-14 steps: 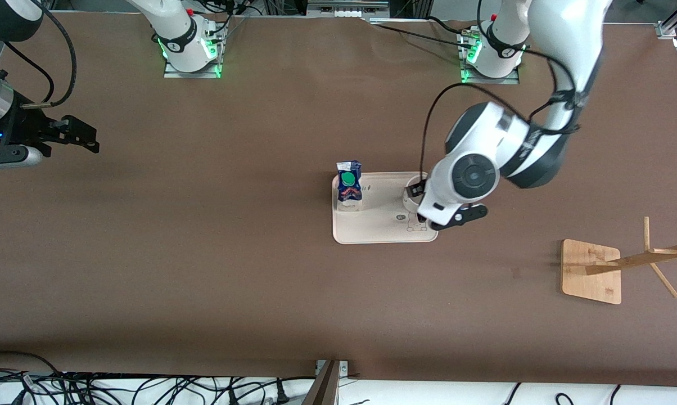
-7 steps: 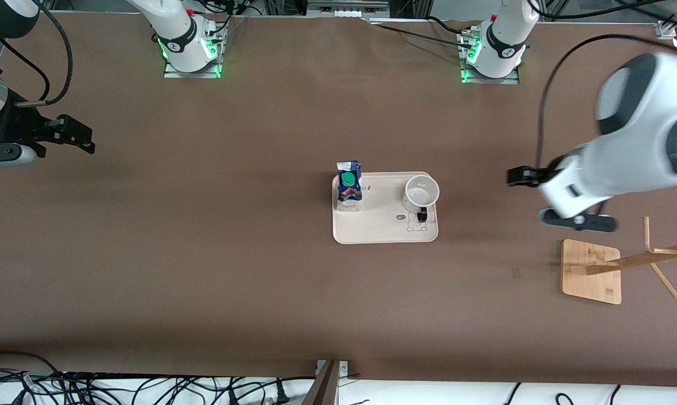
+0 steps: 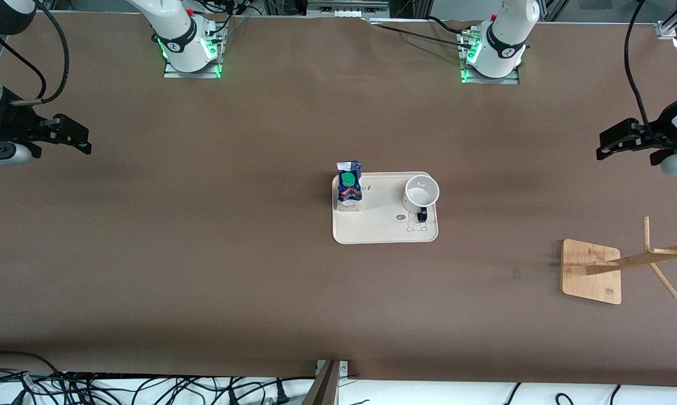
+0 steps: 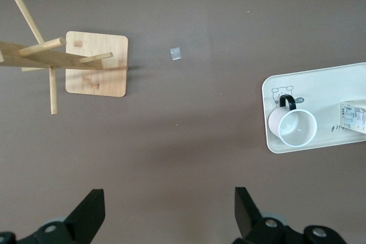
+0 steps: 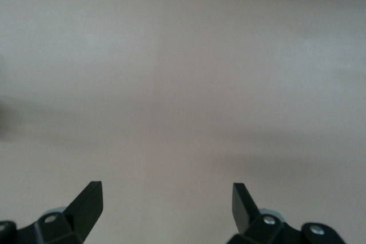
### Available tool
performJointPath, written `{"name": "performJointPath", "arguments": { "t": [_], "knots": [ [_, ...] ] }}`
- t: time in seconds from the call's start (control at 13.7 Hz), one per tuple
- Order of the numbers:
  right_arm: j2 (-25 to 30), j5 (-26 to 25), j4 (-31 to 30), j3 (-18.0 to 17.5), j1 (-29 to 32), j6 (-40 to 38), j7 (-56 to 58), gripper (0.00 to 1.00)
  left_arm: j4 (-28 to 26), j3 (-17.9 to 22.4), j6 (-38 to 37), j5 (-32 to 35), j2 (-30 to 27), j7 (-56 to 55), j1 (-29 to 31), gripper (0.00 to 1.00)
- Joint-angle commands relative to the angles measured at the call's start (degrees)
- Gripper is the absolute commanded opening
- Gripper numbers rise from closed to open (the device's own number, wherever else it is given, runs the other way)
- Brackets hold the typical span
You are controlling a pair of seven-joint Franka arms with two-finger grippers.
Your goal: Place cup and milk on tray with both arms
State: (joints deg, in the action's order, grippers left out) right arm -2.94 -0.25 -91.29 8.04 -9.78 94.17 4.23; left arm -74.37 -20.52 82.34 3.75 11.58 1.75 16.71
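Observation:
The cream tray lies mid-table. On it the white cup with its black handle stands upright at the left arm's end, and the blue milk carton with a green cap stands at the right arm's end. The left wrist view shows the tray, the cup and an edge of the milk. My left gripper is open and empty above the table at the left arm's end; it also shows in the left wrist view. My right gripper is open and empty above bare table at the right arm's end, as the right wrist view shows.
A wooden rack with a square base and slanted pegs stands near the left arm's end, nearer to the front camera than the tray; the left wrist view shows its base. A small pale mark lies on the brown table.
My left arm has let go of the cup on the tray and swung up and away to the left arm's end of the table. My right gripper has drifted slightly farther from the tray.

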Motion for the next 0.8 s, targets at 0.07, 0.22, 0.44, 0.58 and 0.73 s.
{"name": "performJointPath", "arguments": {
  "t": [0.07,0.22,0.44,0.58,0.73],
  "knots": [
    [0.04,-0.19,0.94,-1.01,0.72,-0.74,-0.27,1.0,-3.32,-0.58,1.15,0.91,-0.5,1.5,0.95,1.0],
    [0.04,-0.1,0.94,-1.01,0.72,-0.74,-0.27,1.0,-6.99,1.52,2.9,0.56,-3.65,1.15,-2.36,1.0],
    [-0.05,-0.01,0.94,-1.01,0.64,-0.48,-0.27,1.0,-20.87,13.54,12.82,-0.32,-13.14,0.97,-12.64,1.0],
    [-0.14,-0.01,0.94,-1.01,0.64,-0.39,-0.27,1.0,-23.27,19.36,13.37,-1.9,-15.09,1.32,-17.05,1.0],
    [-0.14,-0.01,0.94,-1.01,0.64,-0.3,-0.27,1.0,-23.28,19.2,12.84,-2.08,-14.49,2.11,-16.71,1.0]
  ]
}}
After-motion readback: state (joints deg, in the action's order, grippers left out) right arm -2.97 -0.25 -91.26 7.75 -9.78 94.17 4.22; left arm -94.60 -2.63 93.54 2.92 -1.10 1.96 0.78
